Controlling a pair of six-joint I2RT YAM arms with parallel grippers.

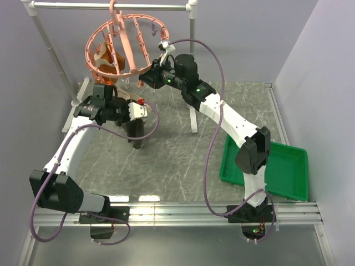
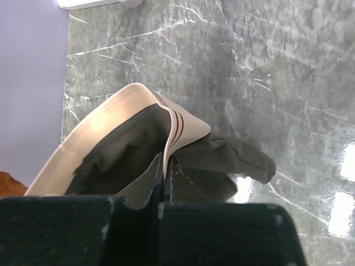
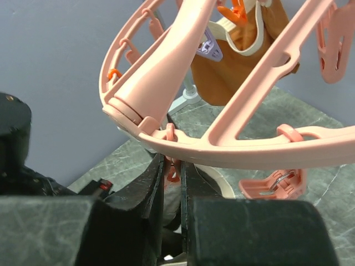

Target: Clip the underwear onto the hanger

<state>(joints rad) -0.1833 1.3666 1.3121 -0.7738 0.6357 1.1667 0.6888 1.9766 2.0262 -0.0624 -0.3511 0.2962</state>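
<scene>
Grey marble tabletop (image 1: 183,160): left end effector (image 2: 166,167) clamped on the underwear (image 2: 130,152), cloth dangling beneath it; beyond, right end effector (image 3: 173,178) pinches a clip (image 3: 172,169) just under the hanger (image 3: 222,149) rim. Waistband (image 2: 89,133) edge should rise squarely into that clip.

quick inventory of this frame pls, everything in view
hanger: 1, salmon pink, hooked on pipe rack
clips: many, pink/orange/purple, on hanger
garment: 1, orange-brown, clipped to hanger
underwear: 1, dark olive, tan waistband, hanging above table
pipe rack: 1, white-grey, table back
tray: 1, green, table right
table: 1, grey marble
left hand: black, shut on underwear
right hand: black, closed on clip under hanger rim
</scene>
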